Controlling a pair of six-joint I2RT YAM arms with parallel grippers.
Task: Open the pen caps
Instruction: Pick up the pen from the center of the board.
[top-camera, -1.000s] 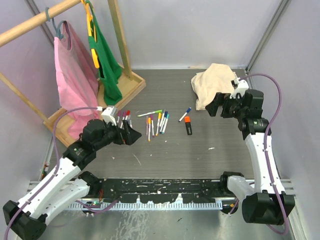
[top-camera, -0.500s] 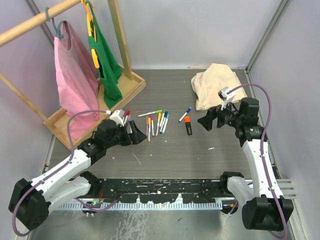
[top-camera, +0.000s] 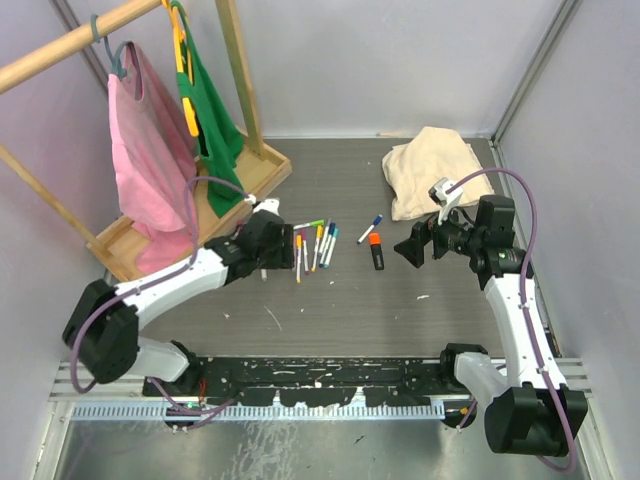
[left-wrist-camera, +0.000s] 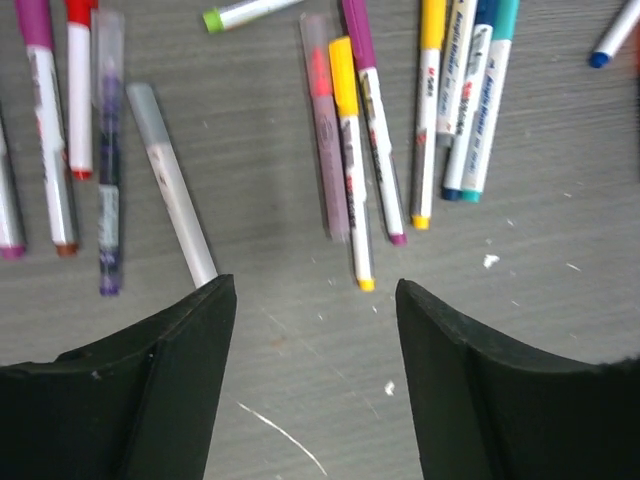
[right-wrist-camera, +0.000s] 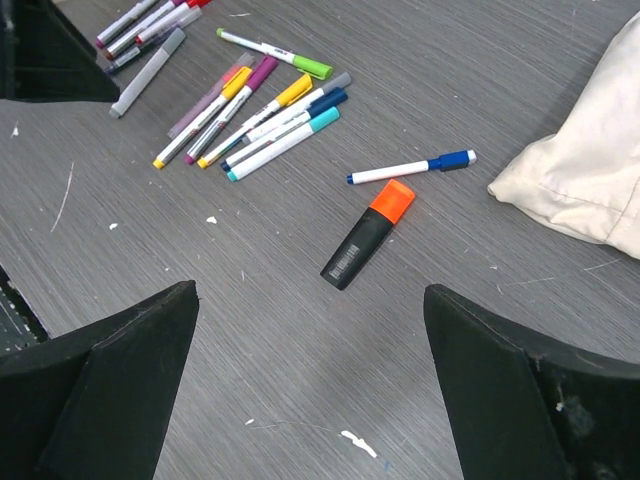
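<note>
Thin pens (left-wrist-camera: 355, 200) lie side by side on the grey counter (right-wrist-camera: 300, 400), their coloured caps (left-wrist-camera: 342, 62) still on. The left claw (left-wrist-camera: 312, 290) hangs just over them, fingers apart, holding nothing. The right claw (right-wrist-camera: 310, 295) is spread wide and empty, over a black highlighter (right-wrist-camera: 365, 235) nearby.

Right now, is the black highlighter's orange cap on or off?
On. The orange cap sits seated on the black highlighter, no tip showing.
</note>
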